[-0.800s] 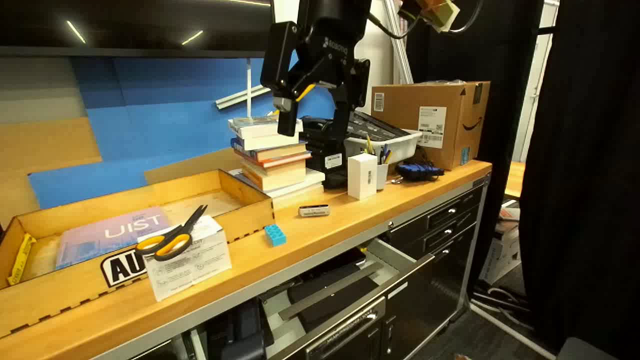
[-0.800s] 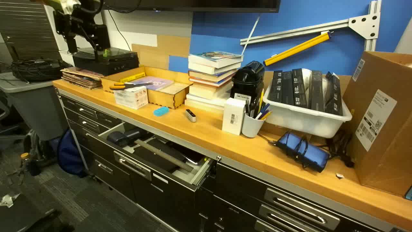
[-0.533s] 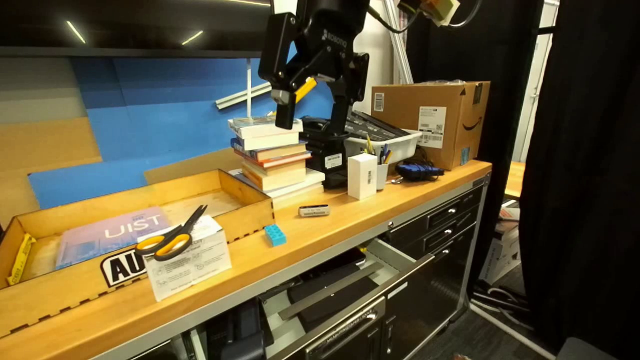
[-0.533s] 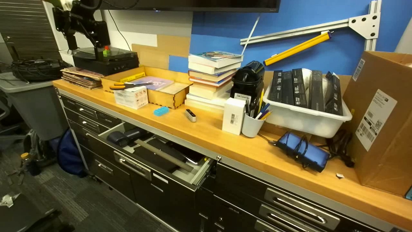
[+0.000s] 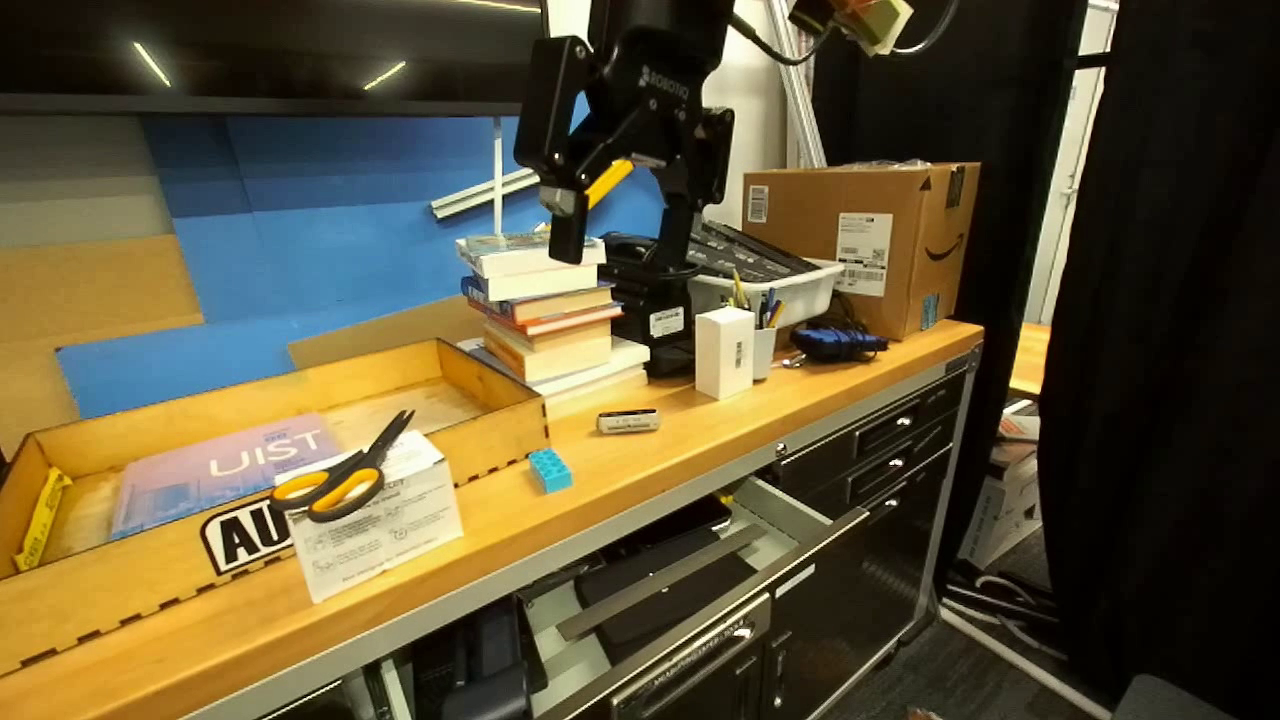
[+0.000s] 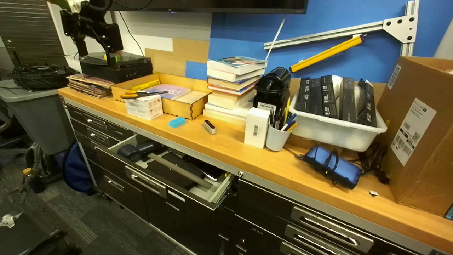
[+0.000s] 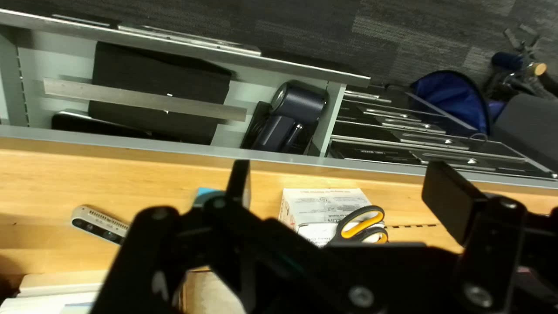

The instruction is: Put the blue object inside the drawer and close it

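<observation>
The blue object is a small cyan brick lying on the wooden worktop by the corner of the wooden tray. It also shows in an exterior view. In the wrist view the blue object is partly hidden behind the left finger. The drawer stands pulled open below the worktop; it also shows in an exterior view and in the wrist view. My gripper is open and empty, well above the worktop. It also shows in an exterior view and the wrist view.
A white box with scissors on top stands beside the blue object. A wooden tray, a small silver device, a book stack and a narrow white box stand nearby. The drawer holds dark items.
My open gripper has shifted only slightly, to the left in an exterior view where it rose and then dipped a little. The blue object and the drawer have not moved.
</observation>
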Robot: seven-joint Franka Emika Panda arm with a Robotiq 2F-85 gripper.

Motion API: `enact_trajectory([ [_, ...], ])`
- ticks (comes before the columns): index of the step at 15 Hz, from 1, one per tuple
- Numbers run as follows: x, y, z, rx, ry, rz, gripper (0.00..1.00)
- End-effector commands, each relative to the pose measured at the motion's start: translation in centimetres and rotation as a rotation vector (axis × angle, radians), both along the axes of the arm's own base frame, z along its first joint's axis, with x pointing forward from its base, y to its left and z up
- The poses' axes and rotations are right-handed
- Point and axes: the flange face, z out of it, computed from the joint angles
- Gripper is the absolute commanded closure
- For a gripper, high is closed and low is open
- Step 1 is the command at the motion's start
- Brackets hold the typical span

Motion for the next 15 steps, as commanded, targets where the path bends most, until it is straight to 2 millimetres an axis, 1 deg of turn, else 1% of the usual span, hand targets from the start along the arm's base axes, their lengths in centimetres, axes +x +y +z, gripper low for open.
enact_trajectory([
  [1,4.9,2.0,-0.5,-0.050,-0.057,-0.056,0.00],
  [2,7.1,2.7,-1.3,-0.063,-0.078,-0.075,0.00],
  [3,8.6,3.2,-1.9,-0.076,-0.091,-0.086,0.00],
  [5,12.2,3.8,-4.2,-0.145,-0.105,-0.122,0.00],
  [7,15.7,4.0,-7.0,-0.213,-0.098,-0.162,0.00],
  [9,18.9,3.9,-10.4,-0.255,-0.080,-0.195,0.00],
  [10,20.2,3.6,-12.4,-0.274,-0.055,-0.210,0.00],
  [12,22.3,3.2,-15.7,-0.290,-0.024,-0.242,0.00],
  [14,23.7,2.7,-18.2,-0.275,0.017,-0.263,0.00],
  [15,24.1,2.4,-19.5,-0.275,0.035,-0.270,0.00],
])
